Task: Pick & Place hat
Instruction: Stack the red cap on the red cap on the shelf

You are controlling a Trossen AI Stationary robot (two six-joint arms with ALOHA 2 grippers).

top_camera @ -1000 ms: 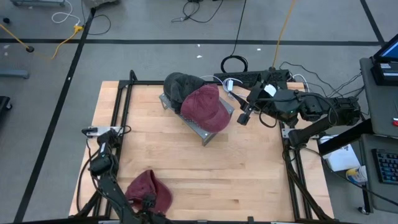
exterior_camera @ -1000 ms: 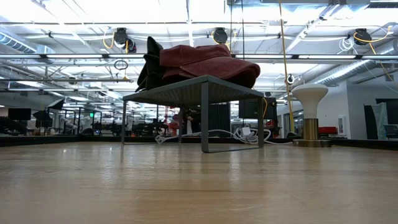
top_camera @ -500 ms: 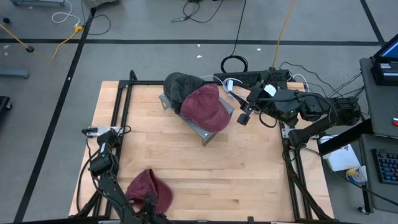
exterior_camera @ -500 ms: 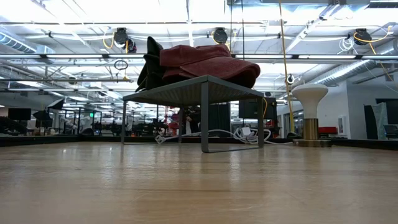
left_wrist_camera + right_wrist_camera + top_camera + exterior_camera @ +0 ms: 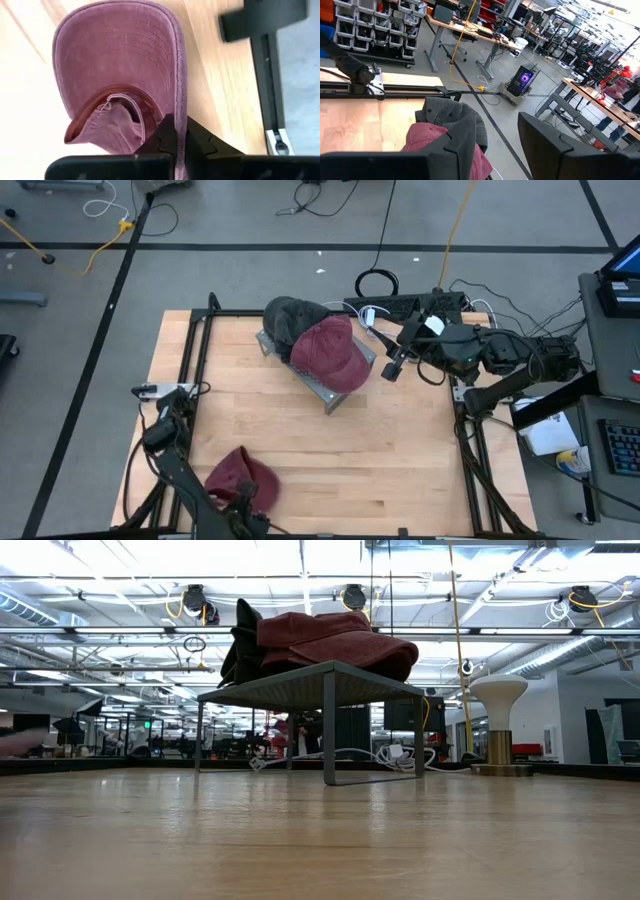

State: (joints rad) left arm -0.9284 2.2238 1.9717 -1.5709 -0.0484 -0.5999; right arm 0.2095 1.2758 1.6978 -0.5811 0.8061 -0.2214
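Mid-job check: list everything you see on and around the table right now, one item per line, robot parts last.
Maroon cap: one, near edge of table, left side, edge pinched by left gripper.
Maroon cap on rack: one, atop the metal rack.
Dark grey cap: one, on rack, behind that cap.
Metal rack: one, grey, far middle of table.
Table: one, light wood.
Left gripper: shut on near cap's edge.
Right gripper: beside rack, holding nothing.
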